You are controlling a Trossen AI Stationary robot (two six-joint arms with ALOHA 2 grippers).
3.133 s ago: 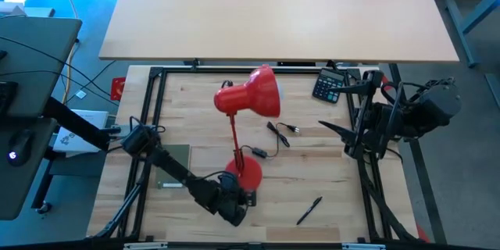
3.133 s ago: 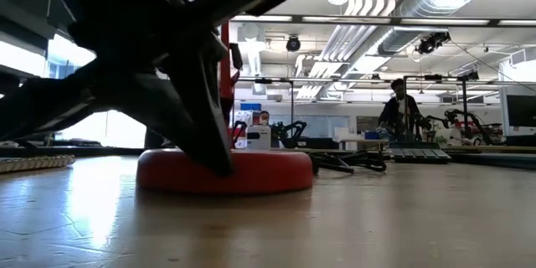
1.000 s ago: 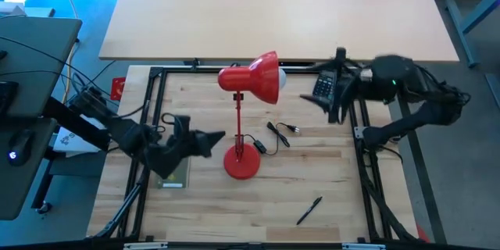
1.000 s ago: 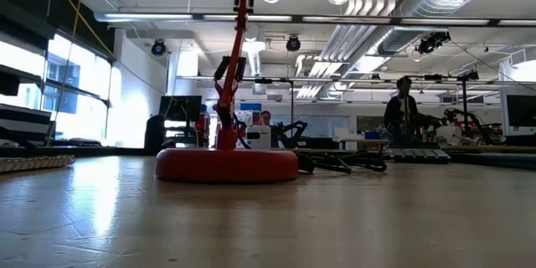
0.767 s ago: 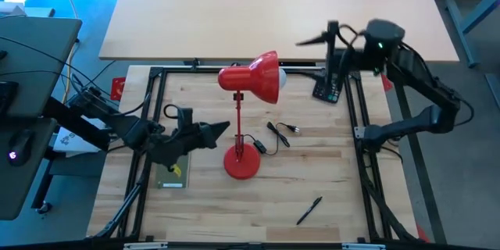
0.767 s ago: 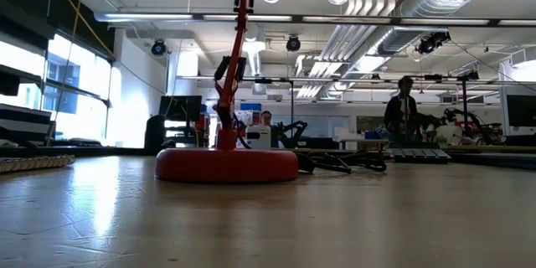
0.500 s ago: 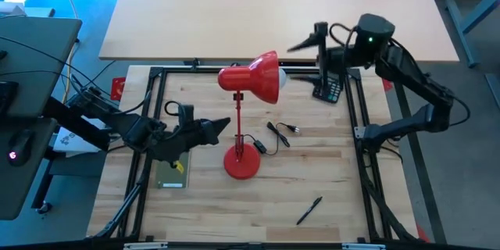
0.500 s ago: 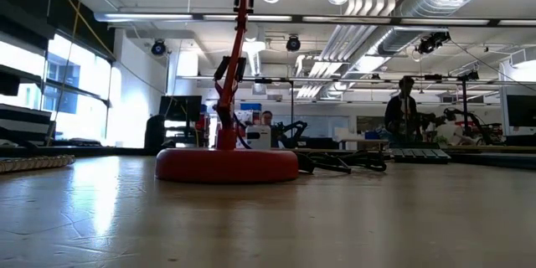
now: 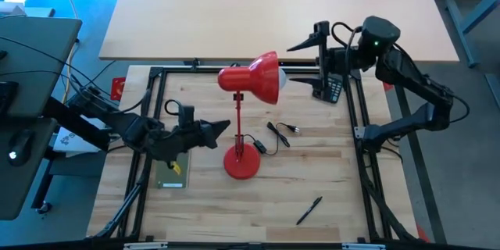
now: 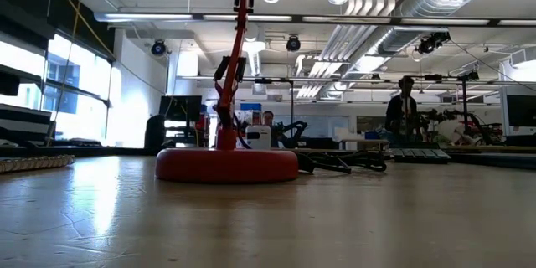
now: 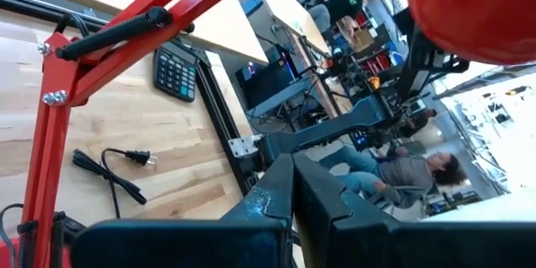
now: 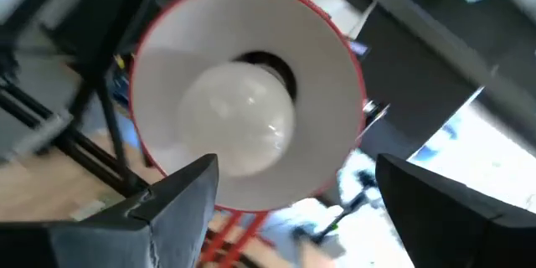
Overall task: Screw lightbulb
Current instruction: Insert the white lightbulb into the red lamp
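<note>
Lightbulb [image 12: 239, 126] sits inside the red lamp shade [image 9: 262, 78], apparently seated in the socket, though the base is hidden. Right tool [image 9: 305, 66] hangs wide open just beside the shade mouth, not touching the bulb. Left tool [image 9: 223, 127], fingers closed and empty, is above the desk [image 9: 328, 180] near the lamp stem [image 9: 237, 121].

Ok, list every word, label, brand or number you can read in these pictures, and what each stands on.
No text can be read anywhere.
Calculator: its key markings are too small to read.
Red tag at the table's left edge: nothing legible on it.
Lightbulb and red lamp shade: no print shows.
</note>
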